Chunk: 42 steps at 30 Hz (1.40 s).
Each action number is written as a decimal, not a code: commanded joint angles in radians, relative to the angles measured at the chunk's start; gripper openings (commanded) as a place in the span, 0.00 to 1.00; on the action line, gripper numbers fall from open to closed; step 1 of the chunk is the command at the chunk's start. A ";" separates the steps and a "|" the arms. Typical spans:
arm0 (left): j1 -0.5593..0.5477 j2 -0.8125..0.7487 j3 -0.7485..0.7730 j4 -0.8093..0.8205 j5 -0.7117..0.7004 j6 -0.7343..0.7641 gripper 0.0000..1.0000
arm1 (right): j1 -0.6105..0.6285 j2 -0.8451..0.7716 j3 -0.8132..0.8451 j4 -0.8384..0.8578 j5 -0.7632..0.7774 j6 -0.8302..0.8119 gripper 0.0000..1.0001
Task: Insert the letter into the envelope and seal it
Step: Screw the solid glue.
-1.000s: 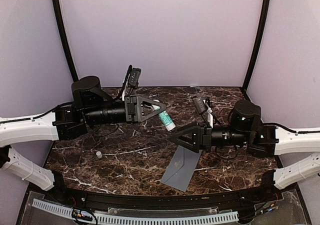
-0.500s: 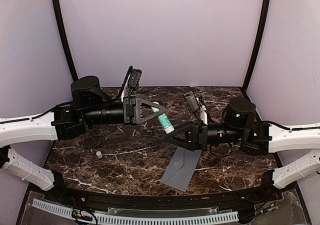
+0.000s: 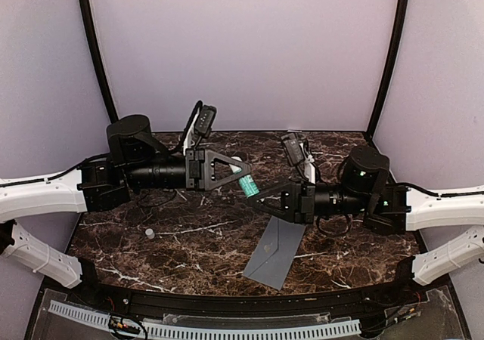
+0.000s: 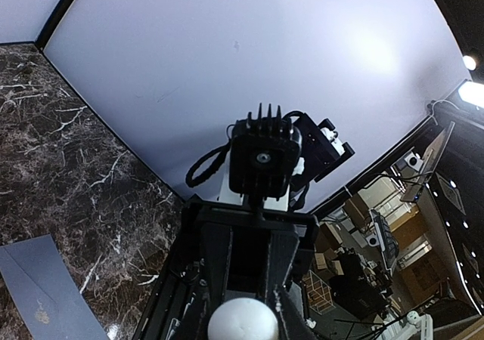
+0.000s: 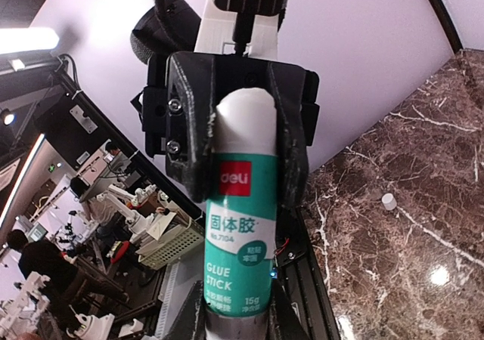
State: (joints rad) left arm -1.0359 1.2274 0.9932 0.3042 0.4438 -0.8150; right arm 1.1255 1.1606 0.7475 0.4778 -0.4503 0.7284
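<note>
Pale lilac walls (image 3: 242,53) close in a dark marble-patterned table (image 3: 204,253), and above it the two arms meet in mid-air; a second ago the right gripper (image 3: 261,199) hung open just beside the glue stick's lower end, and since then it has moved slightly leftwards and its fingers have closed on the stick, while the left arm has hardly shifted. The left gripper (image 3: 243,177) is clamped on the stick's white upper end, its jaws pressed to either side in the right wrist view. The stick's lower end runs out of that view between the right gripper's own fingers, which have closed on it. This reads as a two-handed move on the stick, a handover or an uncapping, in aid of the sealing. The envelope (image 3: 276,253) lies flat on the table near the front edge, just below the right gripper, untouched; the letter is nowhere in view, so it is probably already inside, which leaves gluing and closing the flap. A small white cap-like piece (image 3: 150,233) sits alone on the left of the table. The stick's green label reads "deli", "固体胶", "No.7104", "GLUE STICK" and "15g"; the left wrist view shows a small gold emblem on the envelope, too fine to read.
</note>
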 commanded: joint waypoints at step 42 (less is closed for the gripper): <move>-0.016 0.040 -0.080 0.276 0.032 -0.130 0.20 | 0.000 0.010 -0.052 0.160 0.088 0.031 0.02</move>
State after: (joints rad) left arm -1.0454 1.2667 0.9253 0.4984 0.4549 -0.8974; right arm 1.1255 1.1740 0.7132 0.6064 -0.3634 0.7761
